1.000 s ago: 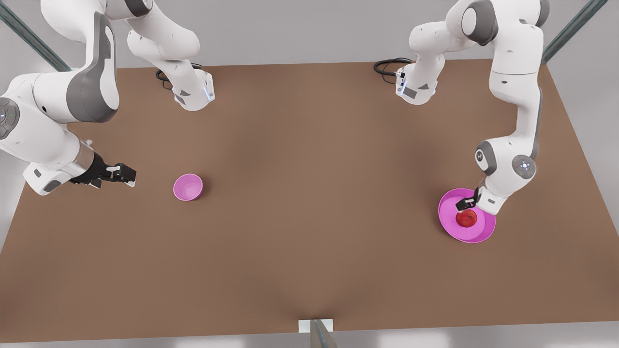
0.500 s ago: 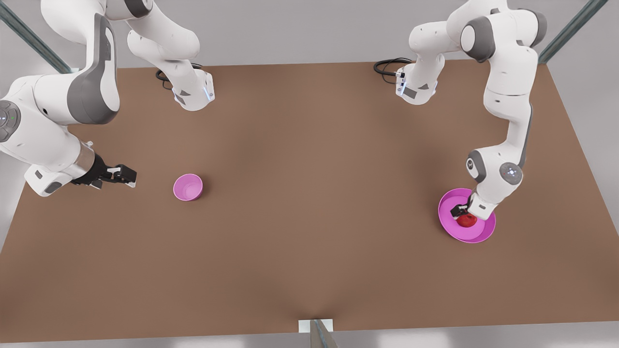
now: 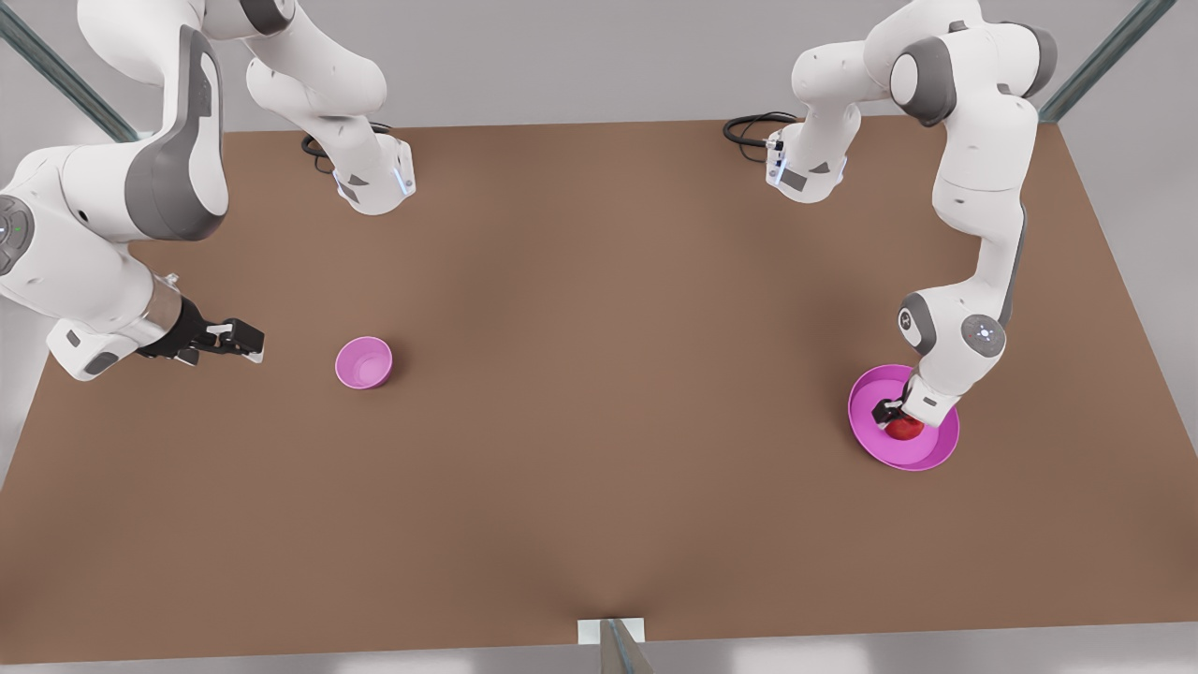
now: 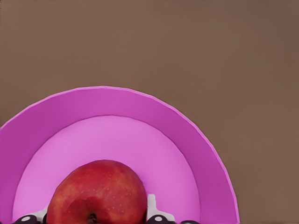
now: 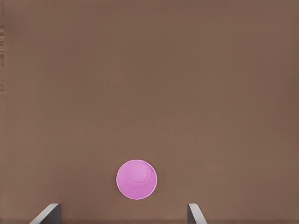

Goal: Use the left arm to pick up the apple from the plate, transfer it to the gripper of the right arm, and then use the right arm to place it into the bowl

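Left gripper [image 3: 896, 417] is down on the apple [image 3: 904, 429], which sits on the pink plate [image 3: 875, 447] at the front view's right. Right gripper [image 3: 245, 340] hovers at the front view's left, fingers apart, near the small pink bowl [image 3: 363, 363]; that arm waits. Brown table [image 3: 599, 393]; black cables [image 3: 749, 129] by the arm bases.

My left claw [image 3: 889, 412] sits down on the plate [image 3: 922, 454], and from the front my own wrist covers most of the apple [image 3: 905, 430] and part of the plate's far rim, so I cannot tell there how the fingers stand around the fruit. In my left wrist view the apple [image 4: 97, 193] is cut off at the picture's edge, as is the plate [image 4: 196, 135]. My right claw's [image 5: 124, 214] fingers [image 5: 46, 214] show just their tips at the frame edge, beside the bowl [image 5: 136, 179].
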`<action>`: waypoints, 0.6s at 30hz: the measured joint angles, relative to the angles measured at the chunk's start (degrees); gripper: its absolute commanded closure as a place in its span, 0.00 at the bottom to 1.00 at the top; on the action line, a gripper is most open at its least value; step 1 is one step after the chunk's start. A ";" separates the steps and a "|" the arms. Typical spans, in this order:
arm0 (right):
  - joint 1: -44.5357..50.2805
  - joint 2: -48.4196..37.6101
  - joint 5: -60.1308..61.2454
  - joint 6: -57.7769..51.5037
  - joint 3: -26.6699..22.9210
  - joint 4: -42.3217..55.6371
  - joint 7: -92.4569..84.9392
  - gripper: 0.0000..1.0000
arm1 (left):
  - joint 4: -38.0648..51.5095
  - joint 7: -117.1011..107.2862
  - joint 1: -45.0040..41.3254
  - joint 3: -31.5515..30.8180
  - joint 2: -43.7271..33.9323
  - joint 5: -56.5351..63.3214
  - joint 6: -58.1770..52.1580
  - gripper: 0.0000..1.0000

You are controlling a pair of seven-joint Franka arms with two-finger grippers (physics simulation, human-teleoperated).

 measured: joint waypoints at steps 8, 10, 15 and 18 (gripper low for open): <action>0.08 0.00 0.04 -0.06 0.02 0.00 -0.01 0.00 | 0.10 0.13 -0.15 0.01 -0.05 0.13 0.59 0.23; 0.22 0.00 0.06 -0.09 0.25 0.00 0.01 0.00 | 0.52 0.11 -0.15 -0.03 -1.14 0.19 0.66 0.24; 0.80 -0.09 0.07 -0.33 2.56 0.34 0.22 0.00 | 1.90 0.10 -0.15 -3.26 -6.35 0.15 0.78 0.24; 0.54 -0.15 0.09 -0.55 2.69 0.35 0.33 0.00 | 3.08 0.09 0.09 -11.69 -7.22 -1.44 0.81 0.24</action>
